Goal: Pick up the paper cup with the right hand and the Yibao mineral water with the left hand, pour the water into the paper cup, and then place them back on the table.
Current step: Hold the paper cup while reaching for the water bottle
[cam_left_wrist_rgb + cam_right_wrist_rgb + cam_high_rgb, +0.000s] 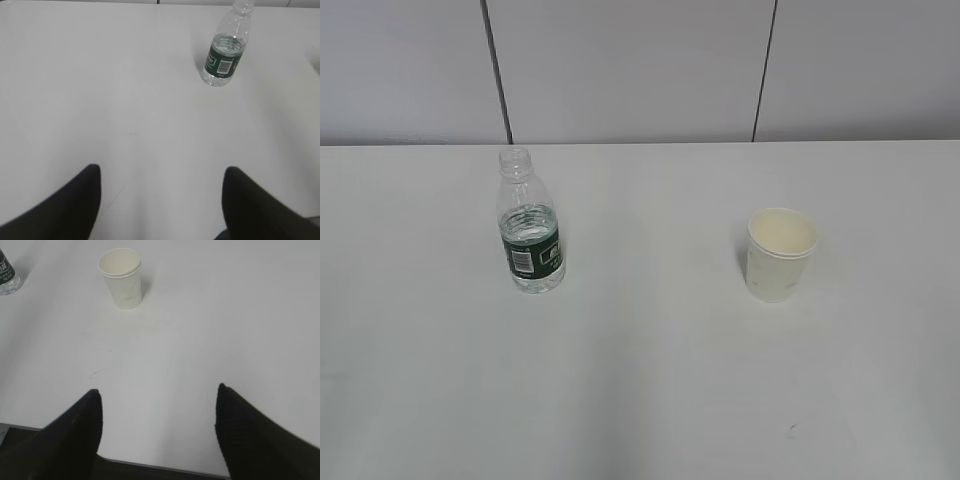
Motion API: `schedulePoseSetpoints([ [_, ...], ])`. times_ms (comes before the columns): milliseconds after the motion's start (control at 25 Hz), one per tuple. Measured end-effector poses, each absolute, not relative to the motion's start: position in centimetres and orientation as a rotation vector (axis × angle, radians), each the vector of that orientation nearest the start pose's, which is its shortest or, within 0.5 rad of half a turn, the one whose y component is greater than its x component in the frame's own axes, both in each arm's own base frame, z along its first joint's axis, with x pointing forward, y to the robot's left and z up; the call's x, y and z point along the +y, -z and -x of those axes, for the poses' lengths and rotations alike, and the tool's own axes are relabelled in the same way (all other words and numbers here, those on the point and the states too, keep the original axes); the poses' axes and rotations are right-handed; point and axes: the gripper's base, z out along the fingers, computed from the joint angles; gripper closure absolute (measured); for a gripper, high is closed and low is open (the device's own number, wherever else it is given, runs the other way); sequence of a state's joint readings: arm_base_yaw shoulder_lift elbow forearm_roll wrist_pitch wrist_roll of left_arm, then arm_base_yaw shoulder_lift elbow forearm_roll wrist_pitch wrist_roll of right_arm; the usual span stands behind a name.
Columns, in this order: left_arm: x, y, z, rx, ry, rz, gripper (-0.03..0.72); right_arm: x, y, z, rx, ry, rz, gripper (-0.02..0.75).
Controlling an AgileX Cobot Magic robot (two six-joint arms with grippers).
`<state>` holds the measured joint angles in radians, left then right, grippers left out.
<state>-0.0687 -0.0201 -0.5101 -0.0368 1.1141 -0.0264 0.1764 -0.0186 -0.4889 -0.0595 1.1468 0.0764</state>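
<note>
The Yibao mineral water [530,225], a clear capless bottle with a dark green label, stands upright on the white table [650,380] at the left. It also shows far ahead in the left wrist view [226,52] and at the top left corner of the right wrist view [7,276]. The paper cup [780,253] stands upright at the right, and ahead to the left in the right wrist view [121,277]. My left gripper [161,172] is open and empty, well short of the bottle. My right gripper [157,392] is open and empty, over the table's near edge, well short of the cup. Neither arm shows in the exterior view.
A grey panelled wall [640,70] runs behind the table's far edge. The table's near edge [150,466] shows under my right gripper. A few faint marks [100,371] lie on the tabletop in front of the cup.
</note>
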Motion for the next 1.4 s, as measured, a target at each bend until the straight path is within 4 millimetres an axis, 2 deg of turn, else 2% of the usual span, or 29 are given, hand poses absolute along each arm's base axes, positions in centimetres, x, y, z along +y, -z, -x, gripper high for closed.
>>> schedulePoseSetpoints([
  [1200,-0.4,-27.6,1.2,2.067,0.123,-0.049,0.22,-0.7,-26.7,0.9,2.12,-0.078,0.1,0.187],
  [1280,-0.4,-27.8,1.2,2.052,0.123,-0.05,0.22,-0.7,-26.8,0.9,2.118,-0.078,0.1,0.187],
  [1400,-0.3,-29.4,1.3,1.938,0.108,-0.07,0.22,-0.8,-27.7,0.9,2.047,-0.064,0.096,0.187],
])
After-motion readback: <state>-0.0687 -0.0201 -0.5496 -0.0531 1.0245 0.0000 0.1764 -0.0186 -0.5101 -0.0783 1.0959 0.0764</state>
